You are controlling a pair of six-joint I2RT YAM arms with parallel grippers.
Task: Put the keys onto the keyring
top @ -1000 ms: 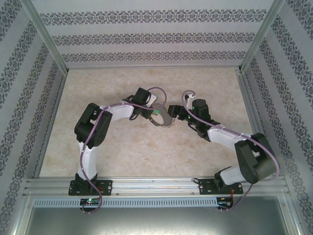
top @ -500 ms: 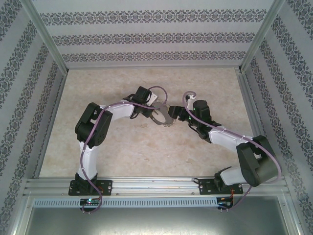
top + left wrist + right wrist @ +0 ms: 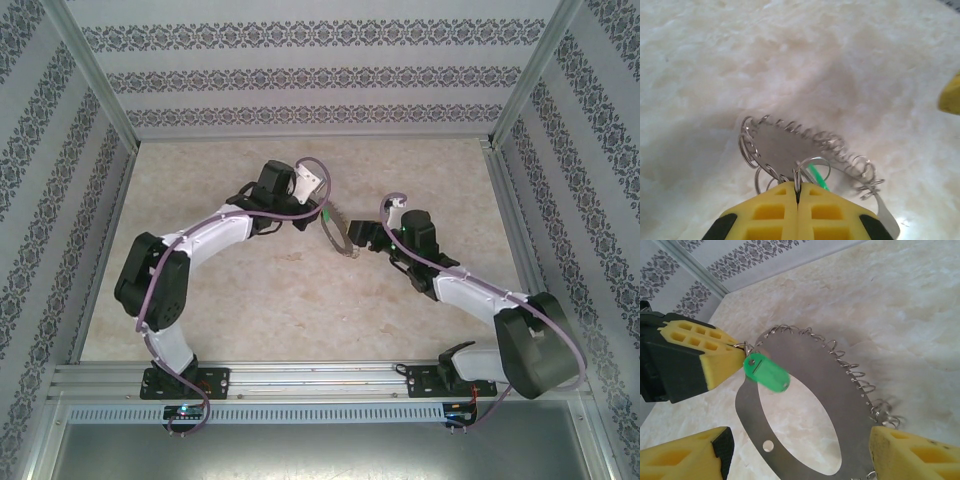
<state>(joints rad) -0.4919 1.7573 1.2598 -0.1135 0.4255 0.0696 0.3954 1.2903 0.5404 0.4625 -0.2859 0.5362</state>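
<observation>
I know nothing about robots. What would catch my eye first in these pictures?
Your eye lands on the bright green tag, hanging at the rim of a big flat grey metal ring. The ring is held up near the middle of the pale stone-look table, its curly wire-fringed rim pinched in the left arm's closed yellow foam jaws.

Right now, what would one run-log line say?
left gripper: shut on grey metal keyring | green tag: hanging at its rim | right gripper: open
</observation>
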